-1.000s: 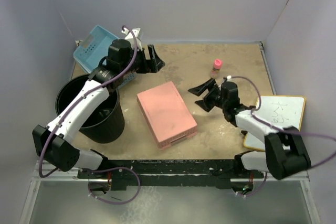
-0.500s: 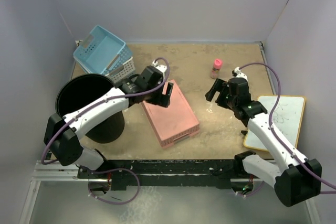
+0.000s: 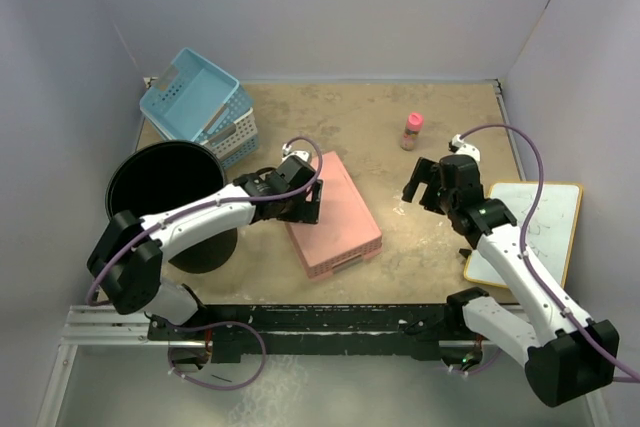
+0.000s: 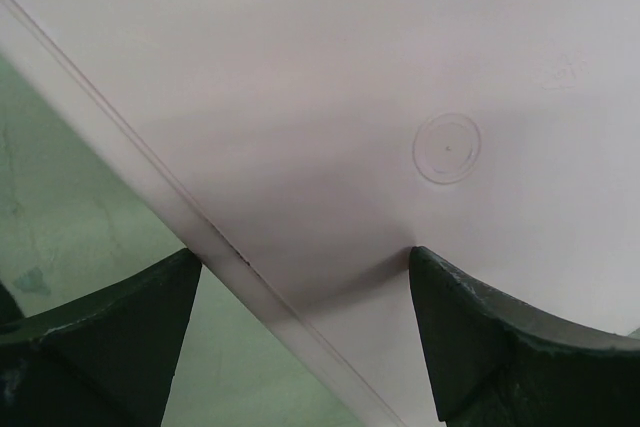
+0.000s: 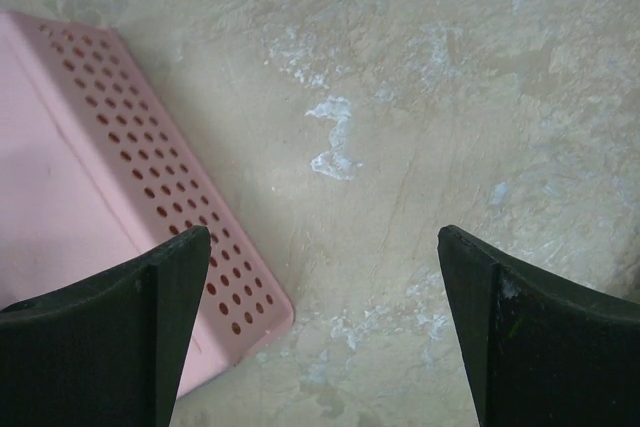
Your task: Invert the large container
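The large container (image 3: 150, 182) is a tall black round bin. It stands upright at the left of the table with its mouth facing up. My left arm reaches past its right side. My left gripper (image 3: 306, 203) is open, low over the left edge of the upturned pink basket (image 3: 340, 217). In the left wrist view the gripper (image 4: 300, 257) straddles that basket's edge (image 4: 400, 97). My right gripper (image 3: 418, 187) is open and empty over bare table, to the right of the pink basket. In the right wrist view the gripper (image 5: 325, 237) has the basket's corner (image 5: 70, 147) at its left.
A blue basket (image 3: 190, 95) sits stacked on a white perforated basket (image 3: 237, 137) at the back left, behind the bin. A small pink bottle (image 3: 411, 130) stands at the back right. A whiteboard (image 3: 530, 227) lies at the right edge. Walls enclose the left, back and right sides.
My left gripper has swung from beside the blue basket forward, down onto the pink basket's left edge. My right gripper has moved slightly right. The bin has not moved.
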`<action>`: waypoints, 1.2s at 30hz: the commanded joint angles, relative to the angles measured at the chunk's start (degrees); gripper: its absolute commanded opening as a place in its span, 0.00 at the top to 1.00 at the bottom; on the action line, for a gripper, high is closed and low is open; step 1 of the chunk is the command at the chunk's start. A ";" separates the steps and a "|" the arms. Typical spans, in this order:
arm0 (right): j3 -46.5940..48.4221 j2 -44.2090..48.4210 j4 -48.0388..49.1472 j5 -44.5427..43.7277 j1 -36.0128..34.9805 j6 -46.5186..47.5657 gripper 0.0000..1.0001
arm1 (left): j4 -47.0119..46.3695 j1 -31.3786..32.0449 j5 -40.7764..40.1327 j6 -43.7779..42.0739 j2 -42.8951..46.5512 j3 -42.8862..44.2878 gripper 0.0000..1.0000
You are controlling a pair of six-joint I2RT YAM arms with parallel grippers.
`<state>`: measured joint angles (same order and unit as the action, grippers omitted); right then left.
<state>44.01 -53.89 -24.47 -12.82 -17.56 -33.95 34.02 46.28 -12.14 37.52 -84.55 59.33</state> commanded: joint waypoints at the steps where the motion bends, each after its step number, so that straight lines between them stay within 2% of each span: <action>1: 2.05 -0.38 -2.27 5.57 0.16 4.23 0.03 | -11.84 0.06 6.33 -0.12 -4.09 3.97 0.18; 8: 3.93 2.14 -7.81 7.67 0.16 6.00 0.03 | -24.41 -0.98 17.26 -1.22 -19.13 18.36 0.18; 11: 4.17 3.42 -9.00 10.78 0.16 6.95 0.03 | -23.53 -2.46 17.77 -1.68 -22.00 25.65 0.19; 14: 3.99 4.15 -9.45 11.94 0.16 8.82 0.03 | -21.47 -4.07 16.50 -3.69 -20.62 28.82 0.19; 20: 2.29 5.03 -9.35 23.64 0.09 12.52 0.04 | -14.13 -6.15 11.43 -7.67 -15.38 29.60 0.19; 24: 1.54 4.32 -9.71 25.43 0.14 12.02 0.04 | -11.44 -6.13 8.73 -8.60 -11.59 27.59 0.19; 26: 1.55 3.57 -11.23 24.27 0.12 11.41 0.04 | -11.02 -6.12 9.01 -8.65 -10.18 26.41 0.19; 32: 1.95 1.58 -14.61 10.62 0.16 3.58 0.03 | -9.07 -6.13 10.12 -9.99 -8.05 23.85 0.19; 36: 0.92 -0.77 -12.92 10.51 0.16 2.19 0.03 | -8.26 -6.13 10.59 -10.62 -7.62 23.14 0.19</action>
<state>45.41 -53.06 -37.80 0.97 -17.56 -28.69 24.71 40.01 -1.72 28.86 -94.28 83.37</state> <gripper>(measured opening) 0.969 0.815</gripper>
